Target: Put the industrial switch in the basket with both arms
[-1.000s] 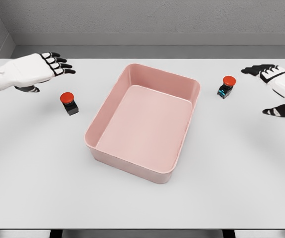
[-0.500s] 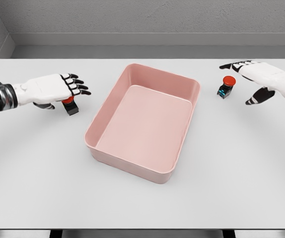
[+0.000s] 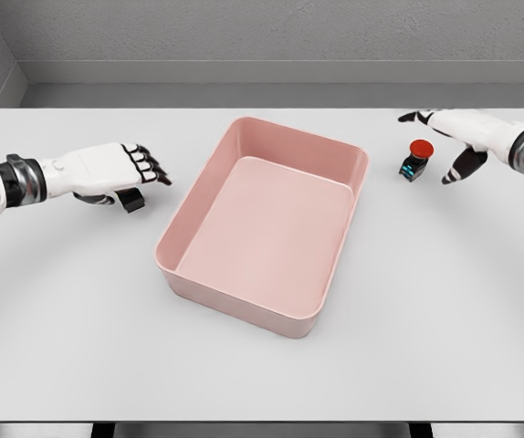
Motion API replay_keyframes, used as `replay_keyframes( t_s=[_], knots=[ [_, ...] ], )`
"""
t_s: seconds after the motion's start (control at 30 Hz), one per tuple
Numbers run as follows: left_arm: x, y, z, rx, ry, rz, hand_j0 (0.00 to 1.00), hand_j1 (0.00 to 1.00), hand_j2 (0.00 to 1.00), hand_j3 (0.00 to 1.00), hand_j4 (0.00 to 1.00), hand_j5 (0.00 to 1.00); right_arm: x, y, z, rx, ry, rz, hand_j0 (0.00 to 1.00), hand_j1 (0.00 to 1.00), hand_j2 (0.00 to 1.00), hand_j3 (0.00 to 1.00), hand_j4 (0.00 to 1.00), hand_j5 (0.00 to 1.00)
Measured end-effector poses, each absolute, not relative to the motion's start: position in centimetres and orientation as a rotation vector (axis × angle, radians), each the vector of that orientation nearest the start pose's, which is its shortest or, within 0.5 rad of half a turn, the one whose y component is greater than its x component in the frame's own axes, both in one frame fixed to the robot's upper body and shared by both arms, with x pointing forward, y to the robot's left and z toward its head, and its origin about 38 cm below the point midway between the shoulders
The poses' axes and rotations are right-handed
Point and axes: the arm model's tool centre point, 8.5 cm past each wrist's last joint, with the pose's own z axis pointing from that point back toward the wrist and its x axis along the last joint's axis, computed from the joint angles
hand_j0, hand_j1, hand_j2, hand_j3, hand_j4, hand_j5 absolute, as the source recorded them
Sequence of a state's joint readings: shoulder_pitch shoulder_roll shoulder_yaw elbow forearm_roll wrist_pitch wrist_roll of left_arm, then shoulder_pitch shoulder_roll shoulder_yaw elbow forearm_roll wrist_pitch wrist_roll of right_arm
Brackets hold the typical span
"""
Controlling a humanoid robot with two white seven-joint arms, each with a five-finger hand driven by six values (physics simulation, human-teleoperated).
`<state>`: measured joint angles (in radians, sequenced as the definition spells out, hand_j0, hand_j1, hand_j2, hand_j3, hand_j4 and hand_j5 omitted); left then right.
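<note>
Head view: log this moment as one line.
left hand over left switch | right hand open beside right switch | basket empty

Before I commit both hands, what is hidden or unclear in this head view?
- Left industrial switch with black base: its top is covered by the white left hand; contact cannot be judged.
- Right hand: its forearm is cut off by the right edge; whether it touches the red-capped right switch is unclear.
- Pink plastic basket: the near wall hides the floor strip behind it.
- Right switch markings: too small.
</note>
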<state>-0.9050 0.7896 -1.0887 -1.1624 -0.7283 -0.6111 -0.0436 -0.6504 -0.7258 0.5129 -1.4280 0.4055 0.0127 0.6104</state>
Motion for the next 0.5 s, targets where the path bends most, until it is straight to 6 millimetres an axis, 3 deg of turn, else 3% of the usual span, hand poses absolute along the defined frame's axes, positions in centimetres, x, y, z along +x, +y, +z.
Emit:
replay_keyframes(
  t_s=[0.2,0.27,0.5],
  knots=[
    [47.3,30.3,16.6,-0.830,1.719,2.986,0.33,0.33,0.33,0.33,0.33,0.33,48.7,-33.1,22.7,-0.581,-1.135,1.529,1.00,1.00,1.00,1.00,1.00,1.00],
    [47.3,30.3,16.7,-0.830,1.727,2.983,0.27,0.27,0.27,0.27,0.27,0.27,49.8,-32.2,24.2,-0.601,-1.158,1.542,1.00,1.00,1.00,1.00,1.00,1.00],
    [47.2,30.2,16.4,-0.824,1.705,2.992,0.12,0.12,0.12,0.12,0.12,0.12,50.6,-31.2,21.6,-0.587,-1.079,1.575,1.00,1.00,1.00,1.00,1.00,1.00]
  ],
)
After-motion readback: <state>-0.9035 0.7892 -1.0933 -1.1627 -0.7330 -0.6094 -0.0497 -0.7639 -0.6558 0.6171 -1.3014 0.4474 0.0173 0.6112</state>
